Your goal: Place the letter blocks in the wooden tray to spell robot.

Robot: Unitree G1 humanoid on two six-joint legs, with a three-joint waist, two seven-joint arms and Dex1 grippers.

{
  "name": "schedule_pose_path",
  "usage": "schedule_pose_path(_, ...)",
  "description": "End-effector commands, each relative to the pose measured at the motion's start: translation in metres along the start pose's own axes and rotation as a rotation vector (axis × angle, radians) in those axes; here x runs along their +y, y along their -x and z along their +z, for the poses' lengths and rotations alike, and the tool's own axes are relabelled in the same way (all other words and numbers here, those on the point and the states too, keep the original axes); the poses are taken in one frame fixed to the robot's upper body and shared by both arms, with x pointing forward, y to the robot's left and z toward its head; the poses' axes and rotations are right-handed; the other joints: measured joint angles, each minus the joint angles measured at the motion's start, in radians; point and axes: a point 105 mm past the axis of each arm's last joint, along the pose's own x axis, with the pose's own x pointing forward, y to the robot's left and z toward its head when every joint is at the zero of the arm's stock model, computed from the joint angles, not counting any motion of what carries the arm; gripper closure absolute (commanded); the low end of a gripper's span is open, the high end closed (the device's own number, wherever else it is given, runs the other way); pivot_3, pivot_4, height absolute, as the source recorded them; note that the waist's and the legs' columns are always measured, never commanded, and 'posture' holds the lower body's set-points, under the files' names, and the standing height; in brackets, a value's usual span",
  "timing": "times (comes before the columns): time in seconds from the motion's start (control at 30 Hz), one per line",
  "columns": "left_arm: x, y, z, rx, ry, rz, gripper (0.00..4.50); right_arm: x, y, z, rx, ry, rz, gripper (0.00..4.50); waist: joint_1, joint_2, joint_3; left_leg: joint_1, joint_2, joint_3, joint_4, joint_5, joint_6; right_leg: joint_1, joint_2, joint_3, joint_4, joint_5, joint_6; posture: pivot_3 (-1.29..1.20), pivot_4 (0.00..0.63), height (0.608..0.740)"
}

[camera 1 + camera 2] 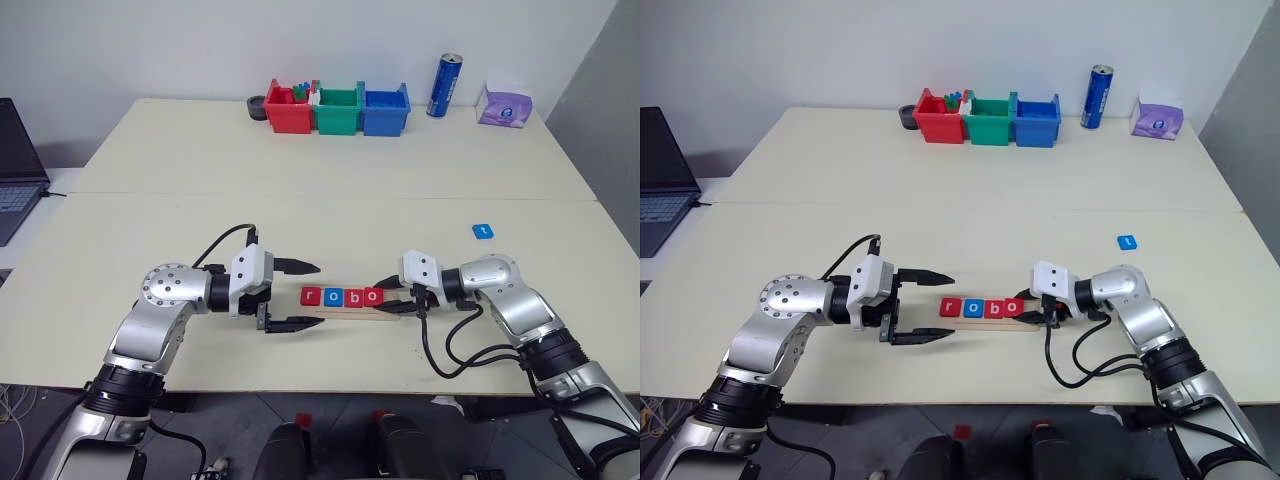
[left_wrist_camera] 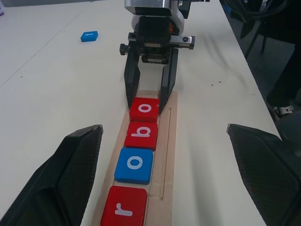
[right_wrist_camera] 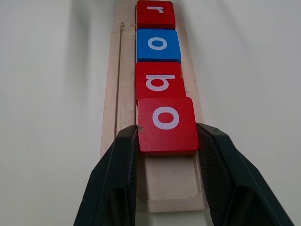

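Left gripper (image 1: 301, 296) sits lower left of center with its fingers spread wide, empty, just left of the wooden tray (image 1: 355, 311). Tray at center holds r, o, b, o; the right gripper (image 3: 167, 136) fingers hug the last red o block (image 3: 166, 125). Blue t block (image 1: 483, 231) lies alone on the worktop, upper right

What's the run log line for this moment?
right gripper: around red o block in wooden tray | tray: r-o-b-o | blue t block: on table
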Motion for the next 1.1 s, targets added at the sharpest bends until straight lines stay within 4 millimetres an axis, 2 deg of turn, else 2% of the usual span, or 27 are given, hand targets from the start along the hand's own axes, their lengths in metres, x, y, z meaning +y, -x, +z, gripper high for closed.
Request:
schedule_pose_path(0.03,0.001,0.001,0.007,-0.013,-0.041,-0.003,0.00,-0.004,0.004,0.008,-0.016,0.021,0.001,1.63,0.000,0.000,0.000,0.000,0.000,0.000,0.000,0.000,0.000,0.000,0.000,0.000,0.000,0.000,0.000,0.00,0.150,0.740)
schedule_pose_path(0.17,0.001,0.001,0.007,-0.012,-0.042,-0.003,0.00,-0.007,0.006,0.012,-0.036,0.000,-0.001,0.12,0.000,0.000,0.000,0.000,0.000,0.000,0.000,0.000,0.000,0.000,0.000,0.000,0.000,0.000,0.000,0.00,0.150,0.740)
schedule_pose_path(0.2,0.001,0.001,0.007,-0.012,-0.042,-0.003,0.00,-0.007,0.007,0.013,-0.040,-0.004,-0.003,0.03,0.000,0.000,0.000,0.000,0.000,0.000,0.000,0.000,0.000,0.000,0.000,0.000,0.000,0.000,0.000,0.00,0.150,0.740)
schedule_pose_path(0.63,0.004,-0.002,0.008,-0.017,-0.050,-0.017,0.00,-0.015,0.016,0.025,-0.092,-0.052,-0.050,0.03,0.000,0.000,0.000,0.000,0.000,0.000,0.000,0.000,0.000,0.000,0.000,0.000,0.000,0.000,0.000,0.00,0.150,0.740)
schedule_pose_path(0.73,0.004,-0.003,0.008,-0.019,-0.053,-0.021,0.00,-0.015,0.015,0.024,-0.096,-0.059,-0.060,0.63,0.000,0.000,0.000,0.000,0.000,0.000,0.000,0.000,0.000,0.000,0.000,0.000,0.000,0.000,0.000,0.00,0.150,0.740)
schedule_pose_path(1.07,0.004,-0.003,0.009,-0.017,-0.058,-0.022,0.00,-0.014,0.008,0.022,-0.098,-0.057,-0.063,4.31,0.000,0.000,0.000,0.000,0.000,0.000,0.000,0.000,0.000,0.000,0.000,0.000,0.000,0.000,0.000,0.00,0.150,0.740)
schedule_pose_path(1.1,0.004,-0.003,0.009,-0.016,-0.058,-0.021,0.00,-0.016,0.008,0.022,-0.097,-0.054,-0.073,4.49,0.000,0.000,0.000,0.000,0.000,0.000,0.000,0.000,0.000,0.000,0.000,0.000,0.000,0.000,0.000,0.00,0.150,0.740)
